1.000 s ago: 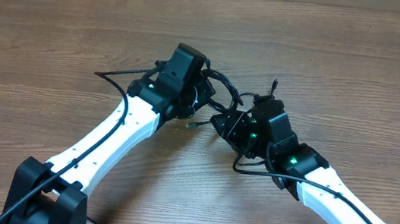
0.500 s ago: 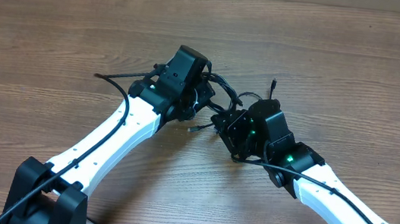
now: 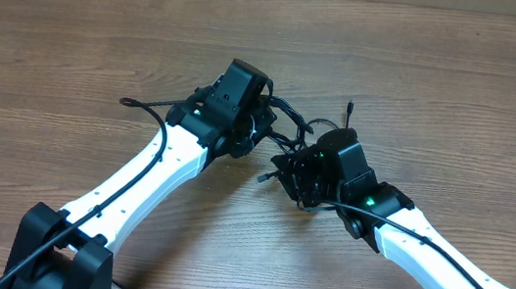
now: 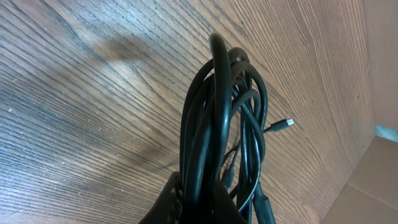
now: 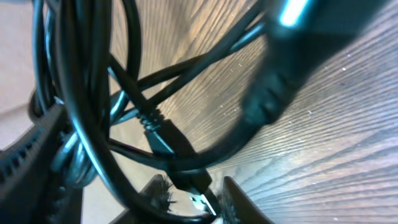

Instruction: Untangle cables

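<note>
Cables (image 4: 217, 112) in left gripper (image 4: 198, 202), beside right gripper (image 5: 198, 196)

Centre of worktop (image 3: 463, 81) is blocked by looped cables (image 3: 291, 119) btwn both wrists; far side & outer edges are seen open.

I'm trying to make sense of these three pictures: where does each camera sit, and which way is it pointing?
Overhead: fixed above, looking down on the brown wooden table; the white left arm, white right arm, left end effector and right end effector show.
Left wrist: on the left arm, looking along its dark fingers, shut on the thin black cables.
Right wrist: on the right arm, looking past its fingers at a silver-tipped black plug.
Shared: all three show the tangled cables over the wood.
</note>
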{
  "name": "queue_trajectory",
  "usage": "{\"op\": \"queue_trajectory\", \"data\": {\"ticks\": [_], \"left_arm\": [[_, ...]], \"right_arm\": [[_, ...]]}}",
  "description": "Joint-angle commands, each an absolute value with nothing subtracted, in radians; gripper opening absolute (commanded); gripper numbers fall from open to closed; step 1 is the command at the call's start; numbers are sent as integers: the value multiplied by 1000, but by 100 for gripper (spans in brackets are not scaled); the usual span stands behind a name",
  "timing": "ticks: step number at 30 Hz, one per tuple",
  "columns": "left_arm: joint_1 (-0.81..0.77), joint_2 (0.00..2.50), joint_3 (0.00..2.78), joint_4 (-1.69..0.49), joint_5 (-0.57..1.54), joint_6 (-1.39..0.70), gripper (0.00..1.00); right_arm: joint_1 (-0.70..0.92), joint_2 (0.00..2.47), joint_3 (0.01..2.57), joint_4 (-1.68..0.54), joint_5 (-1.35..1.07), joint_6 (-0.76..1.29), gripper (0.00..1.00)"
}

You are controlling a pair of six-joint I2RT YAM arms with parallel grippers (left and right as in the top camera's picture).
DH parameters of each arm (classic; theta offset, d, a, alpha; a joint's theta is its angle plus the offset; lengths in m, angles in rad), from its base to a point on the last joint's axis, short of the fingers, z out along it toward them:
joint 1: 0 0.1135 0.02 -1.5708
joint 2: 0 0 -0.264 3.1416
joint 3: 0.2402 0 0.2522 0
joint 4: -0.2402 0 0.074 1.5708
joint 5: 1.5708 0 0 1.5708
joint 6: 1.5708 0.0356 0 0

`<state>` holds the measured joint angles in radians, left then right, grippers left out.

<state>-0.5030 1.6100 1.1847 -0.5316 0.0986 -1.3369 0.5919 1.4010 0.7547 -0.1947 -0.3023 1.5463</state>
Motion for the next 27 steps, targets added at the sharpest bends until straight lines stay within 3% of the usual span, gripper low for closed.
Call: {"op": "queue_trajectory", "data": {"ticks": [1, 2, 6, 12, 15, 18, 23, 27], "left_arm": [[-521, 1594, 1209, -527, 86, -1367, 4], [-521, 1594, 1209, -527, 68, -1353, 4], [-517, 1594, 1209, -527, -47, -1213, 4], [-512, 1594, 1209, -525, -243, -825, 4], [-508, 1594, 1209, -520, -224, -588, 4], [-509, 1594, 1209, -519, -134, -375, 4], [-509, 1594, 1209, -524, 211, -49, 4], [-509, 1594, 1209, -524, 382, 51, 4]], "right_arm": [[601, 1407, 779, -187, -332, 1568, 8], [601, 1407, 779, -187, -347, 1552, 4], [601, 1407, 779, -189, -421, 1403, 4], [593, 1391, 779, -234, -542, 1240, 4], [573, 1371, 779, -245, -580, 1153, 4], [535, 1348, 779, -244, -611, 1094, 4], [429, 1320, 780, -236, -676, 1064, 4], [353, 1316, 780, -236, -683, 1044, 4]]}}
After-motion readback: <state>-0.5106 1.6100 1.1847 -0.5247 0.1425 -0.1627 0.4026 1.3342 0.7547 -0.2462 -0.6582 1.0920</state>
